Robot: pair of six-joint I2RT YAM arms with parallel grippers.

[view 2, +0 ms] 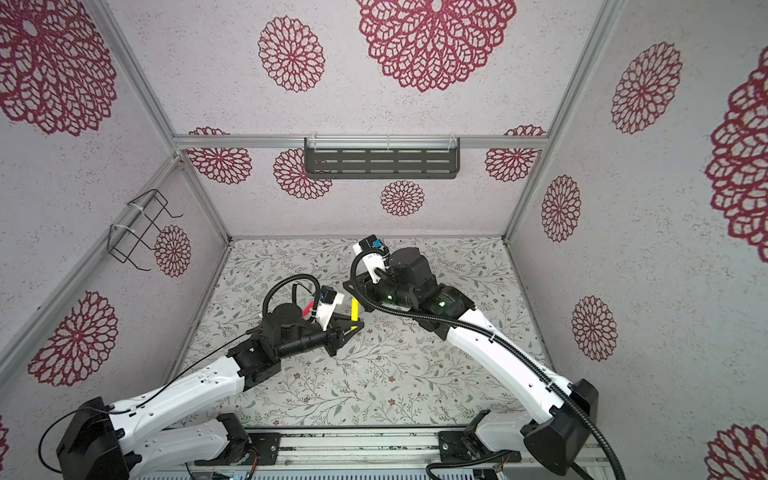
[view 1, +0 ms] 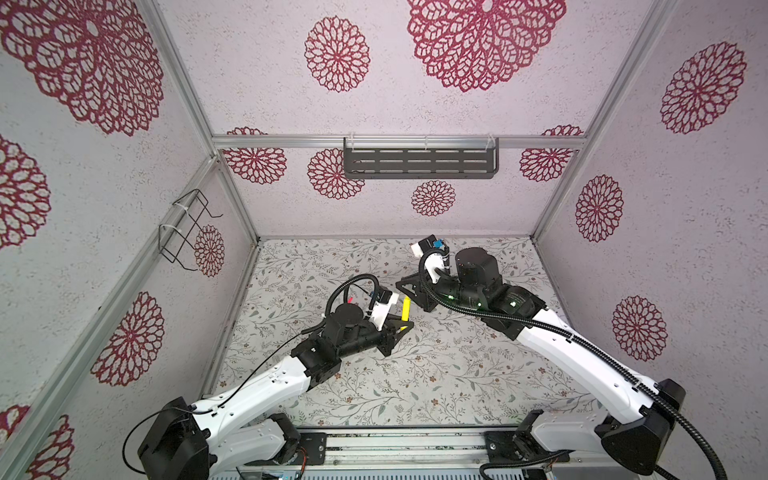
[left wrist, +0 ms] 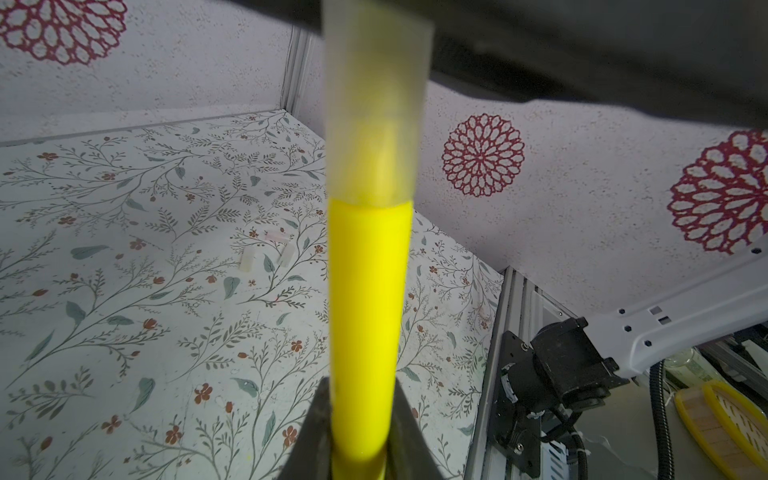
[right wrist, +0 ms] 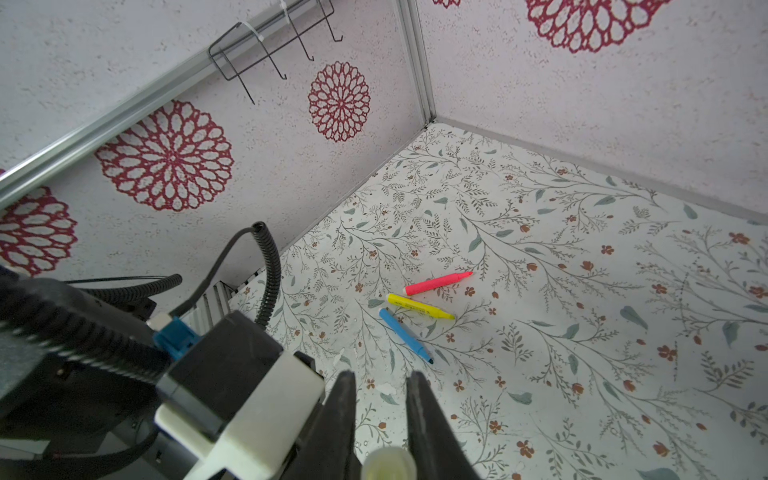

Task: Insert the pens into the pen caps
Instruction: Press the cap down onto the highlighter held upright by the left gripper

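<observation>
Left wrist view, left jaws clamping yellow pen [left wrist: 365, 311], right jaws pinching pen cap [left wrist: 374, 124] over its tip.

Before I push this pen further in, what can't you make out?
1. How deep the held yellow pen sits in its cap: left wrist view, blurred, cap's end behind the right gripper.
2. Whether that gripper's jaws press the cap: right wrist view, bottom edge cuts it off.
3. Blue pen: both top views, behind the left arm.
4. Loose caps: open ends, left wrist view, too small.
</observation>
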